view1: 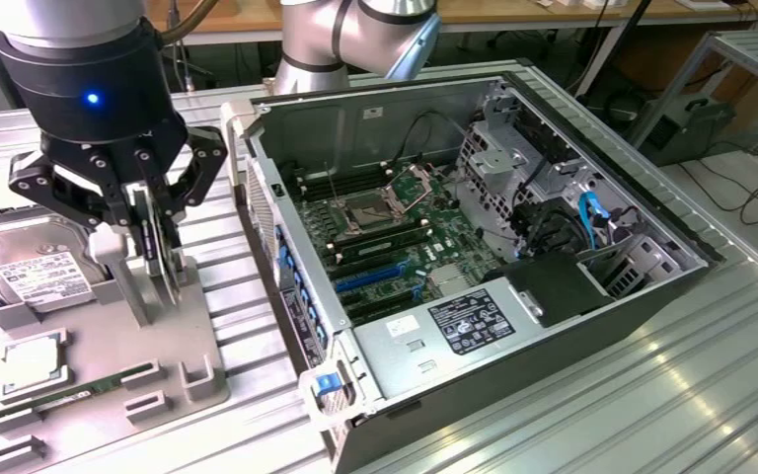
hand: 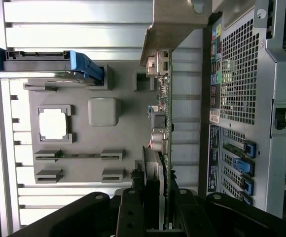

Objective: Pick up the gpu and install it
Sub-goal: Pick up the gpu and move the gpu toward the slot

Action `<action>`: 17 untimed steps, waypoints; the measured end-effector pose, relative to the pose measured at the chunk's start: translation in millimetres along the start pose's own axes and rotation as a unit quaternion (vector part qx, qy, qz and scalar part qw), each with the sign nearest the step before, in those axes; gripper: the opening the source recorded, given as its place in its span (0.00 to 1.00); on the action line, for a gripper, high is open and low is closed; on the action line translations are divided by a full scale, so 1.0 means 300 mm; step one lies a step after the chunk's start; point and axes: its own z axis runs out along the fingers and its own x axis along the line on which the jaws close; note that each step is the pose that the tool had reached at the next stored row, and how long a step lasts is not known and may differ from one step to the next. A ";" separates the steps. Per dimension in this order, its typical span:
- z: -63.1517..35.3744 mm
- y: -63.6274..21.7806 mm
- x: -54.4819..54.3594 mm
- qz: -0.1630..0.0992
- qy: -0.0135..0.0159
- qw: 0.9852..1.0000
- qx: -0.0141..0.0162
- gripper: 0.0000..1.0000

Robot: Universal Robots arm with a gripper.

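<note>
The gpu point(view1: 159, 252) is a thin dark card standing on edge at the grey tray's point(view1: 103, 380) upright holder. My gripper point(view1: 151, 232) reaches down from above, and its black fingers point(view1: 133, 212) are shut on the card's two faces. The wrist view has the gpu point(hand: 164, 103) edge-on, with its pale metal bracket point(hand: 175, 24) at the far end. There my gripper point(hand: 158, 212) clamps the near end. Whether the card has left the holder I cannot tell. The open computer case point(view1: 485, 247) lies on the exterior view's right, its blue expansion slots point(view1: 379, 281) uncovered.
On the tray, a silver hard drive point(view1: 24, 267) with a white label leans at the back. A square processor point(view1: 31, 360) and a slim green memory stick point(view1: 76, 392) lie in front. The case's rear wall point(hand: 241, 98) stands close beside the card. The arm's base point(view1: 340, 39) is behind the case.
</note>
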 end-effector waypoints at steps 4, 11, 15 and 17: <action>-0.010 0.000 0.000 0.000 0.000 1.000 0.000 0.28; -0.040 -0.002 -0.001 0.000 0.000 1.000 0.000 0.28; -0.056 -0.002 -0.001 0.000 0.000 1.000 0.000 0.28; -0.062 -0.003 -0.001 0.000 0.000 1.000 0.000 0.28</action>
